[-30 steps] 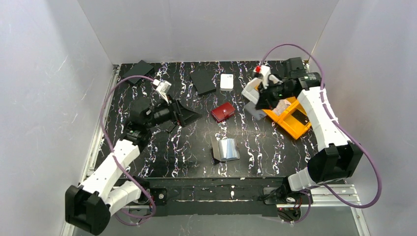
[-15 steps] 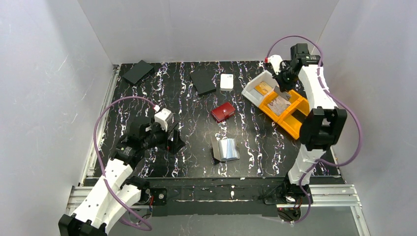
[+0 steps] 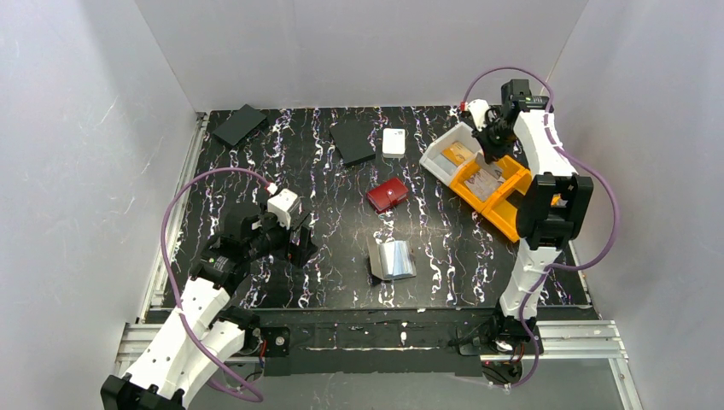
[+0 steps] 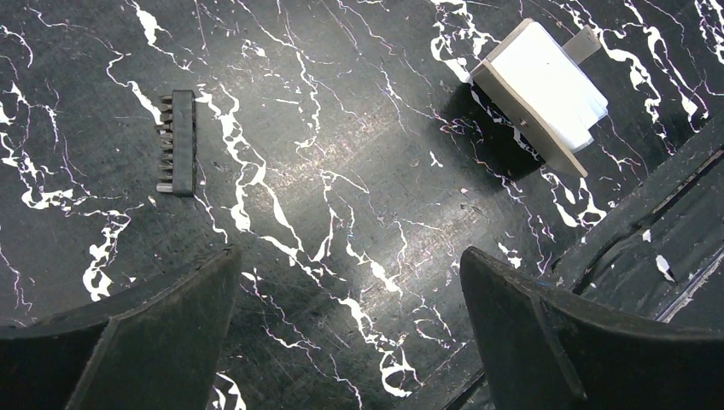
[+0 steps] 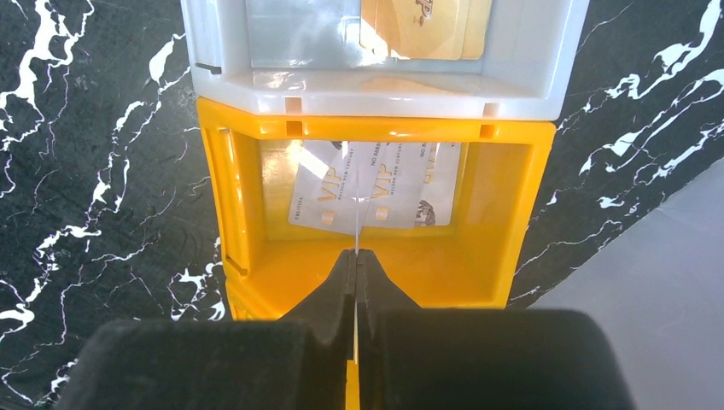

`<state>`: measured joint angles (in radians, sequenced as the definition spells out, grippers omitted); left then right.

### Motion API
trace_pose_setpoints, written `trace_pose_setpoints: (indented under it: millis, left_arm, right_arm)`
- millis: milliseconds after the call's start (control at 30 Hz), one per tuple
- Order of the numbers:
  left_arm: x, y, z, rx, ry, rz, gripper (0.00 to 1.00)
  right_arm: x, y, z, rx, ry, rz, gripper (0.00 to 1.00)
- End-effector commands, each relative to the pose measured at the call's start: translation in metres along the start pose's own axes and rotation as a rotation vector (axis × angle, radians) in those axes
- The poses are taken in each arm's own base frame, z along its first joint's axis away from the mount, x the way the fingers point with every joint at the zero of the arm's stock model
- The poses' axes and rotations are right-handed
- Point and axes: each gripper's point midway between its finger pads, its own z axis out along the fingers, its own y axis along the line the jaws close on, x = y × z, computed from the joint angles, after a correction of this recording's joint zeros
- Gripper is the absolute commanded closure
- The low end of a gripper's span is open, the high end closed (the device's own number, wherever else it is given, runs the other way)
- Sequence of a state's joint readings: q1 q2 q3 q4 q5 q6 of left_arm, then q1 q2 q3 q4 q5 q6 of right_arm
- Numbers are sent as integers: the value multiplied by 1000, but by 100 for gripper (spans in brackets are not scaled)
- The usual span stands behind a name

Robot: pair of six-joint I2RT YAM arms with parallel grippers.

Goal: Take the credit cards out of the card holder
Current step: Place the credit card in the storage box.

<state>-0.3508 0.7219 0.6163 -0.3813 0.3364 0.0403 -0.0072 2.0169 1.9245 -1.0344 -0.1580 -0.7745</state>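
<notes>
1. Card holder [image 3: 393, 259]: grey folding case, standing half open on the black marbled table [image 3: 324, 278], a little right of centre and close to the near edge. Nothing is touching it.

2. Credit cards: the orange card [image 5: 425, 26] is lying flat in the white bin [image 3: 437, 159] at the far right. Several silver-grey VIP cards are lying flat in the orange bin [image 5: 230, 205] that is butting against the white bin's near side. All the cards are well apart from the holder.

3. Right gripper [image 5: 354, 256]: hanging above the orange bin and pointing down into it. Its fingers are pressing together with no gap, and a thin card is showing edge-on between them. The tips are sitting clear of the cards in the bin.

4. Left gripper [image 3: 299, 245]: hovering low over the left half of the table, to the left of the holder and apart from it. Its fingers [image 4: 145, 333] are standing spread wide, with only bare tabletop between them and nothing in their grasp.

5. Other items:
- A dark red case [image 3: 387, 195] is lying at the centre, on the far side of the holder.
- A small white box [image 3: 394, 142] is lying near the far edge.
- Two flat black squares [image 3: 353, 141] are lying on the far side, one of them in the far left corner.
- A black strip of small bits [image 4: 178, 143] is lying just beyond the left gripper's fingers.
</notes>
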Motion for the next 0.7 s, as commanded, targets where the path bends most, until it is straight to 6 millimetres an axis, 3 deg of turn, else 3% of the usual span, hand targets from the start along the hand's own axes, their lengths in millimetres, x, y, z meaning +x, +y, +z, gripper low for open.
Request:
trace_pose_setpoints:
  millis: [0,200,667]
  left_arm:
    - [-11,2,-5,-13,-29,27,1]
    - [-10,2,-4,-13,-23,27,1]
    - [-9,2,-3,-11,-20,28,1]
  right_arm:
    - [5,0,4,-16,-14,31,99]
    - [17,12,27,-78,5,61,99]
    - [22,41,62,-233,-43,153,99]
